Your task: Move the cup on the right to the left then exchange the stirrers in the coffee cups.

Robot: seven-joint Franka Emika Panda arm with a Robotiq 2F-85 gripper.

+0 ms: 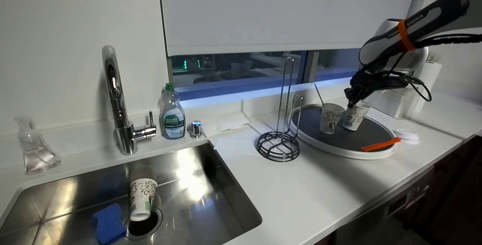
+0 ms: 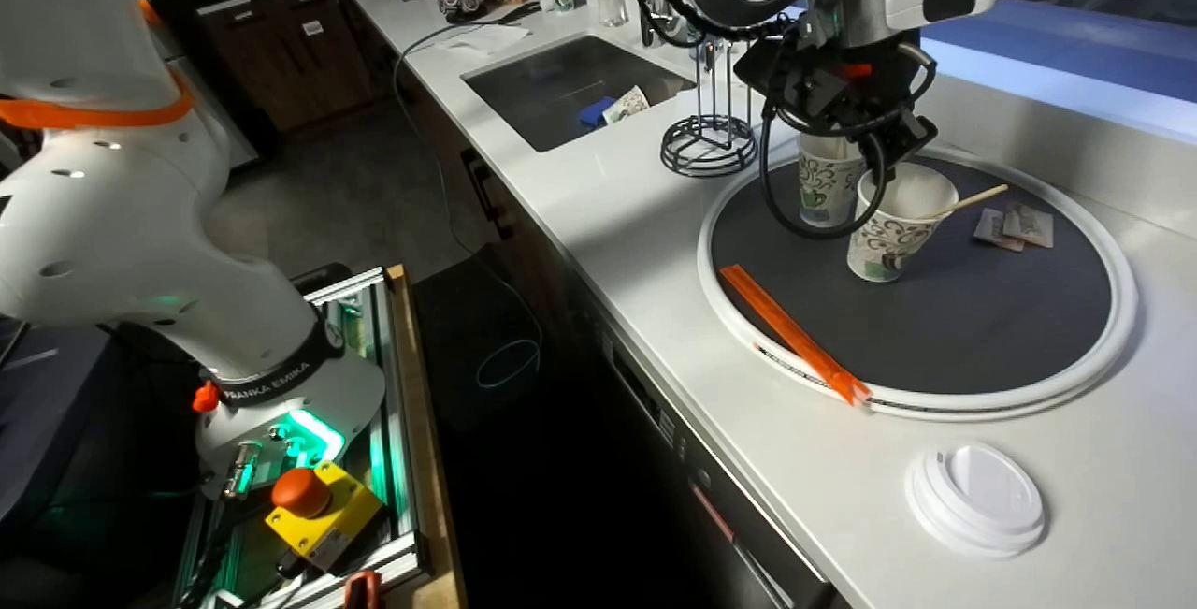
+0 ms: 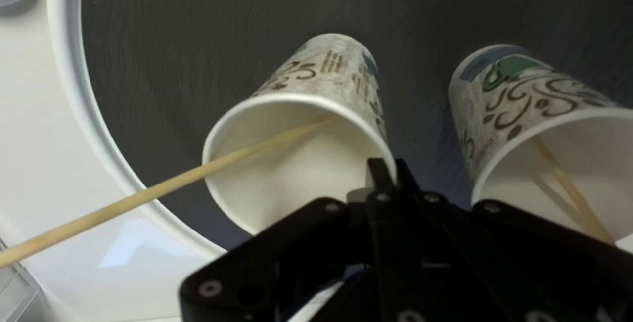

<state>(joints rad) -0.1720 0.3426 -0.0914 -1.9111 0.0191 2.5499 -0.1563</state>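
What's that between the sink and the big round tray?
A dark wire stand, standing on the white counter; both exterior views show it there.

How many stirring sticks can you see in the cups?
2. In the wrist view, one stirrer leans in the cup at the gripper; the other stirrer leans in the neighbouring cup. More could hide behind the gripper.

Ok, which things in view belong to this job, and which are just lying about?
Job:
gripper
gripped cup
gripped cup's stirrer
second cup
second cup's stirrer

Lying about:
sideways cup in the sink
blue sponge
orange strip
white lids
small packets
dish soap bottle
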